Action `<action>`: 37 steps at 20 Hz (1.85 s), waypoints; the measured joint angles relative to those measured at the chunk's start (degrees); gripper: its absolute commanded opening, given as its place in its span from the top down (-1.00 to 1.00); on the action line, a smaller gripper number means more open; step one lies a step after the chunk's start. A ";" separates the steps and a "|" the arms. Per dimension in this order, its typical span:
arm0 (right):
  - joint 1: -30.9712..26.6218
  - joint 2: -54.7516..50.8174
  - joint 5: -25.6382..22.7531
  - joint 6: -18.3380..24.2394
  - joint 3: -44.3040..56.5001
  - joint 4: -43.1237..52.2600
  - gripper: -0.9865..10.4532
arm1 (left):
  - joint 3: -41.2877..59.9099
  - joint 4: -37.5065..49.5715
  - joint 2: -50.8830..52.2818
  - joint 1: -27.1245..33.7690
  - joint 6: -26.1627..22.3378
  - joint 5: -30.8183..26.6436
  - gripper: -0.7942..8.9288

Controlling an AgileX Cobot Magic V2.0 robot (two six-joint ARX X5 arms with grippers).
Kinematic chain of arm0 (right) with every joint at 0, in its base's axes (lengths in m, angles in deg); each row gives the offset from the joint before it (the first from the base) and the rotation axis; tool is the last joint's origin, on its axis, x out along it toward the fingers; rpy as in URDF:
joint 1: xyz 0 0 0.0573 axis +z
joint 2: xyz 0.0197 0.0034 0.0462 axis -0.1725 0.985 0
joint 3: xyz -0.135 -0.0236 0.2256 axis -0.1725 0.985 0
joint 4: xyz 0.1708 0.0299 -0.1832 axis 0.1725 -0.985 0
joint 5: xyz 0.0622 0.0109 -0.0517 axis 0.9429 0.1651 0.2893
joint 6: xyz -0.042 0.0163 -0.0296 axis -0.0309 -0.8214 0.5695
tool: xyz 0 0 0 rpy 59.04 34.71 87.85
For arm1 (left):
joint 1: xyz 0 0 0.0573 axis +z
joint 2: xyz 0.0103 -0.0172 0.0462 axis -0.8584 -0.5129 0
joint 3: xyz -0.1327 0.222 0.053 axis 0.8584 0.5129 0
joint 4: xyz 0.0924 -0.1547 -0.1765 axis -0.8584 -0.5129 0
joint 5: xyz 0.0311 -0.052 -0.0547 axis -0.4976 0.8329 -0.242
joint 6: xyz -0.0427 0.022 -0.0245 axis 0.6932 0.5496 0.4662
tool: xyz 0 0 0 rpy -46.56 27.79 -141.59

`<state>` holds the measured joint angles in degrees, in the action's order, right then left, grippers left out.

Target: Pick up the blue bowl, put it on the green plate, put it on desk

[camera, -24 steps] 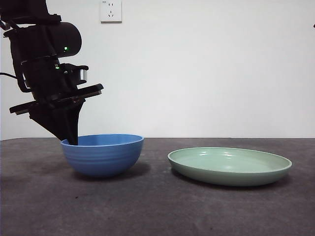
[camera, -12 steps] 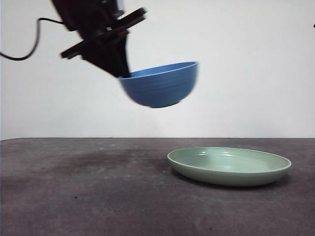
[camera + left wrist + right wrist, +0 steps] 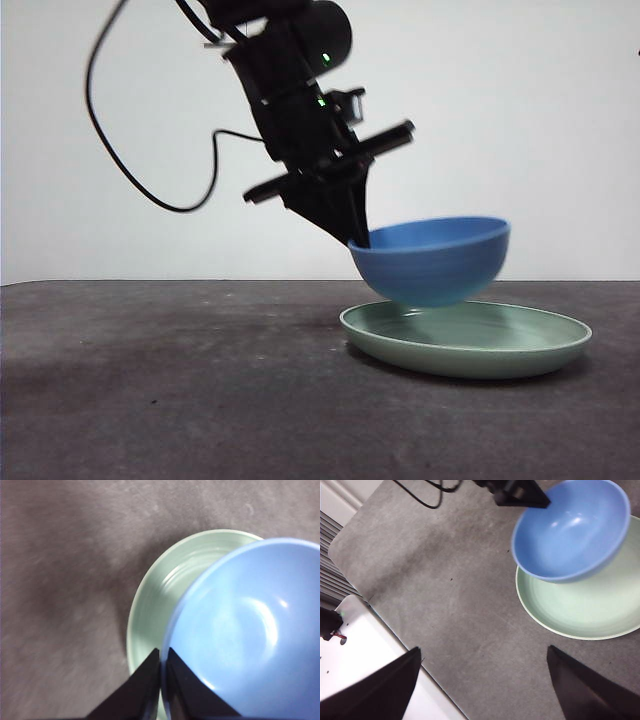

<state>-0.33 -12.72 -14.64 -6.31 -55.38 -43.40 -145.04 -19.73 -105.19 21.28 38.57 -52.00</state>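
On the dark counter (image 3: 150,400) rests the green plate (image 3: 466,340). The left gripper (image 3: 161,666), jaws clamped on the blue bowl's (image 3: 432,260) rim, holds it just above the plate. The right gripper (image 3: 485,680) waits apart, jaws spread.

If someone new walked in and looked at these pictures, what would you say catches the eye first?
Most striking is the blue bowl, gripped by its rim in the left gripper and hanging tilted just above the green plate, nearer one side of it than its middle; whether it touches the plate I cannot tell. The big dark arm slants down from the top of the front view, a black cable looping behind it. The right gripper waits open, off to the side above the desk.
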 measured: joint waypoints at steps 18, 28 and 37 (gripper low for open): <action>0.00 0.00 -1.75 -0.02 0.00 0.00 0.12 | -3.19 -0.39 -6.54 -1.42 0.22 0.04 0.43; 0.00 0.00 -4.02 0.00 0.00 0.04 0.12 | -6.56 -4.57 -2.71 -0.66 -0.07 0.02 0.30; 0.00 0.00 -4.37 0.00 0.00 0.15 0.12 | -6.62 -8.41 20.57 5.44 -2.91 0.02 0.30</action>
<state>-0.33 -12.72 -19.01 -6.31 -55.38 -43.25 -151.66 -28.14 -84.63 26.72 35.66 -51.98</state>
